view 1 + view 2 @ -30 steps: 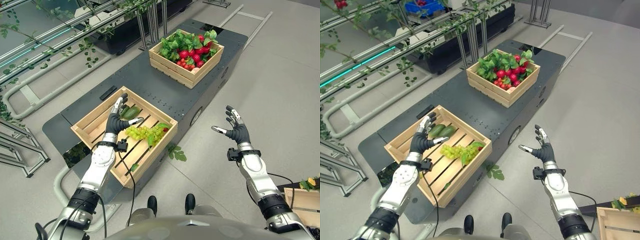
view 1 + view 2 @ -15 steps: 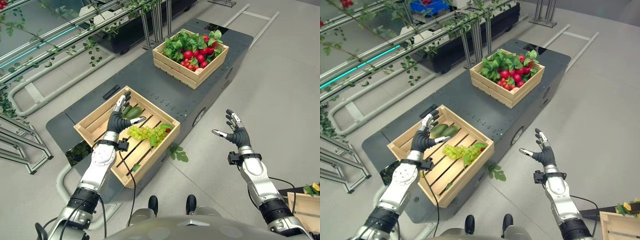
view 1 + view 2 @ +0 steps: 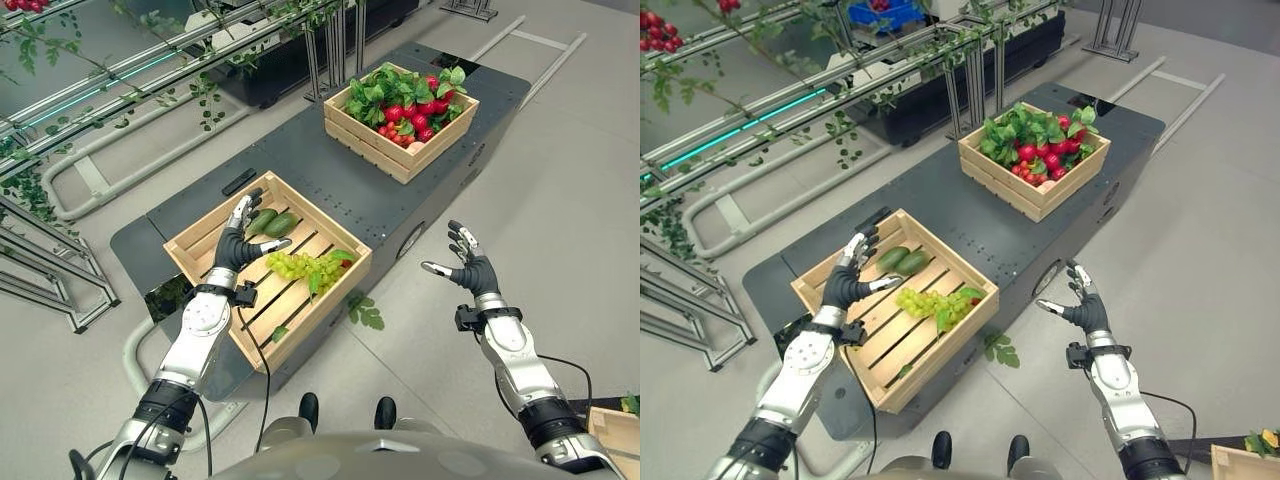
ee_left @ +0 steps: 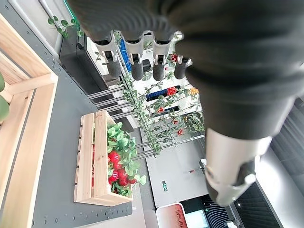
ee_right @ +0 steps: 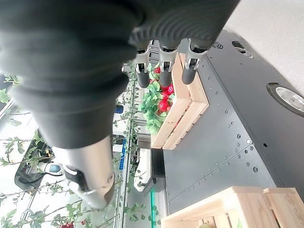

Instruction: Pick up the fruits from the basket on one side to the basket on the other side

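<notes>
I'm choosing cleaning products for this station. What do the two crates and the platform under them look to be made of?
Near crate and far crate: pale, seemingly unfinished wood, judging by the visible grain and slatted boards. Platform: probably metal with a matte dark-grey coating, given its flat panels and rows of small fasteners, though paint hides the base material.

Two wooden crates sit on the dark platform (image 3: 300, 175): the near crate (image 3: 268, 268) and the far crate (image 3: 401, 121). The near crate holds two green avocados (image 3: 272, 222) and one bunch of green grapes (image 3: 305, 267). The far crate holds a heap of red fruits (image 3: 413, 113) among leaves, too many and too overlapped to count. One loose leaf sprig (image 3: 365, 310) lies on the floor.
</notes>
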Tool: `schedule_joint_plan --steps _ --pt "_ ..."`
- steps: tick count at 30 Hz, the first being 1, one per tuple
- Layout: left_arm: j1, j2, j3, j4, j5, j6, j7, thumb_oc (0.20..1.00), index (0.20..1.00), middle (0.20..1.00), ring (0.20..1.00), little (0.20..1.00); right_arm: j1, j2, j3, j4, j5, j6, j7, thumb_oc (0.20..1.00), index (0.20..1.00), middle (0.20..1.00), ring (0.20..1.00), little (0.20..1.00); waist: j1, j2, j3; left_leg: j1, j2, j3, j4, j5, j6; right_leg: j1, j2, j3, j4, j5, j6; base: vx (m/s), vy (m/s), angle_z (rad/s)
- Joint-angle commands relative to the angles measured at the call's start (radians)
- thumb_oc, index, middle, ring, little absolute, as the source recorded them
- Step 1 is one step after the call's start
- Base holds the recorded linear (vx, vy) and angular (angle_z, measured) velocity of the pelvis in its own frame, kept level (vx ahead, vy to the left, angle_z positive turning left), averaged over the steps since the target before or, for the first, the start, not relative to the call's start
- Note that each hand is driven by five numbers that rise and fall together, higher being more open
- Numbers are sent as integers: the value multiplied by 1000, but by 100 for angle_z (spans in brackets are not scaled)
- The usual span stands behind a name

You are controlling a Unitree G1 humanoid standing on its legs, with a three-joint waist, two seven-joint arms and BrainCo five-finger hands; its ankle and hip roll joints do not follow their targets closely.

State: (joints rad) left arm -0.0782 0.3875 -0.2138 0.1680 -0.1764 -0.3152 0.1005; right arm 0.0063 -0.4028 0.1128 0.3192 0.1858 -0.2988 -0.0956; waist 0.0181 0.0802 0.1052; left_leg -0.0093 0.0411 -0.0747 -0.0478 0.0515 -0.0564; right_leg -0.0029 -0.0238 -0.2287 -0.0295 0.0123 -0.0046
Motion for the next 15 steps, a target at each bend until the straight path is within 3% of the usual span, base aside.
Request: schedule_joint_plan --steps 1,15 --pt "-24 30 40 -45 -27 -35 -7 1000 1000 1000 1000 1000 -2 8 13 -87 -18 -34 5 1000 1000 1000 1000 1000 27 -89 -38 9 -10 -18 12 -50 -7 27 -116 24 5 26 135 0 0 0" --pt "-18 27 39 -39 -26 -34 -4 1000 1000 1000 1000 1000 7 7 13 -85 -17 -33 13 1000 1000 1000 1000 1000 26 -89 -40 10 -11 -19 12 -54 -4 26 -117 28 6 24 136 0 0 0"
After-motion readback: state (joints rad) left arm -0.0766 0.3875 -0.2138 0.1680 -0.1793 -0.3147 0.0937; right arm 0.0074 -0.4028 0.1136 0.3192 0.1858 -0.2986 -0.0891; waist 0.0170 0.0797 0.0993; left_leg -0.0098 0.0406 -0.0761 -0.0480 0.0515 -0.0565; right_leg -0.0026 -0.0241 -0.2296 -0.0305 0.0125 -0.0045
